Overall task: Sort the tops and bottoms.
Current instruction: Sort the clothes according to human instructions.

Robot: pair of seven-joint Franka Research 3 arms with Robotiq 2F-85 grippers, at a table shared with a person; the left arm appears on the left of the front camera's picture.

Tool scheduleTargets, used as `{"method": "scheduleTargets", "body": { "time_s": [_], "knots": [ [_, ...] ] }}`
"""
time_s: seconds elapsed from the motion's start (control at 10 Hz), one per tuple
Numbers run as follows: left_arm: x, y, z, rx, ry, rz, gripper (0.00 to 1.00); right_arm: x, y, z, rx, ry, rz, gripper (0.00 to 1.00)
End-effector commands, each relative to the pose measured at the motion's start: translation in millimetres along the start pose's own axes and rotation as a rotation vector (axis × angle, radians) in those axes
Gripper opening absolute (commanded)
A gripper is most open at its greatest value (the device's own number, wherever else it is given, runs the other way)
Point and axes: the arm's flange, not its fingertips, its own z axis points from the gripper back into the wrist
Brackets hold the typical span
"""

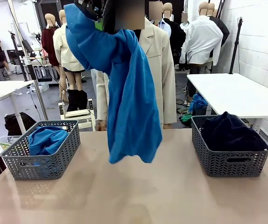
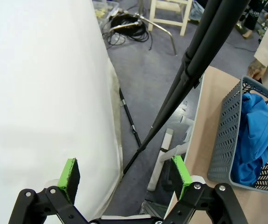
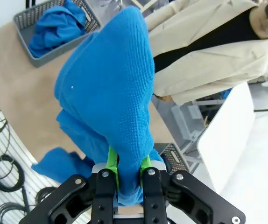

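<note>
Hanging top: a bright blue top [image 1: 129, 93] is suspended high over the middle of the table [image 1: 134, 196], draped downward from the right gripper [image 1: 93, 10] at the upper edge of the front view; its lowest fold ends above the tabletop, clear of both baskets.
Right gripper: fingers drawn together and clamped on the blue top [image 3: 110, 93]; in the right wrist view the green pads [image 3: 111, 163] pinch a bunch of the fabric, which rises away from the gripper [image 3: 128, 170].
Left gripper: jaws stand wide apart with nothing between them [image 2: 124, 177]; it sits off the table's edge, over the floor, near a white surface and a black tripod leg [image 2: 190, 70].
Left basket: grey basket [image 1: 43, 161] on the robot's left side of the table, holding another blue top [image 1: 45, 139]; the same basket [image 2: 227, 140] and its blue contents [image 2: 255, 135] appear in the left wrist view.
Right basket: grey basket [image 1: 229, 161] on the robot's right side, holding dark navy bottoms [image 1: 229, 130] heaped above its rim.
Person: stands at the far side behind the hanging top, in a cream jacket [image 1: 164, 65]; one hand [image 2: 256, 71] is near the left basket's far corner.
</note>
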Motion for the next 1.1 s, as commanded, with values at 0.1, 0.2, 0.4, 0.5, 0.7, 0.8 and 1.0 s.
{"method": "scheduleTargets", "body": {
  "time_s": [0.1,0.2,0.4,0.5,0.7,0.8,1.0],
  "knots": [
    [-0.5,-1.5,-0.4,0.009,0.006,0.018,1.0,4.1,-6.8,-3.0,0.017,0.015,0.016,0.0],
    [-0.5,-1.5,-0.4,0.009,0.006,0.018,1.0,4.1,-6.8,-3.0,0.017,0.015,0.016,0.0],
    [-0.5,-1.5,-0.4,0.009,0.006,0.018,1.0,4.1,-6.8,-3.0,0.017,0.015,0.016,0.0],
    [-0.5,-1.5,-0.4,0.009,0.006,0.018,1.0,4.1,-6.8,-3.0,0.017,0.015,0.016,0.0],
    [-0.5,-1.5,-0.4,0.009,0.006,0.018,1.0,4.1,-6.8,-3.0,0.017,0.015,0.016,0.0],
    [-0.5,-1.5,-0.4,0.009,0.006,0.018,1.0,4.1,-6.8,-3.0,0.017,0.015,0.016,0.0],
    [-0.5,-1.5,-0.4,0.009,0.006,0.018,1.0,4.1,-6.8,-3.0,0.017,0.015,0.016,0.0]
  ]
}}
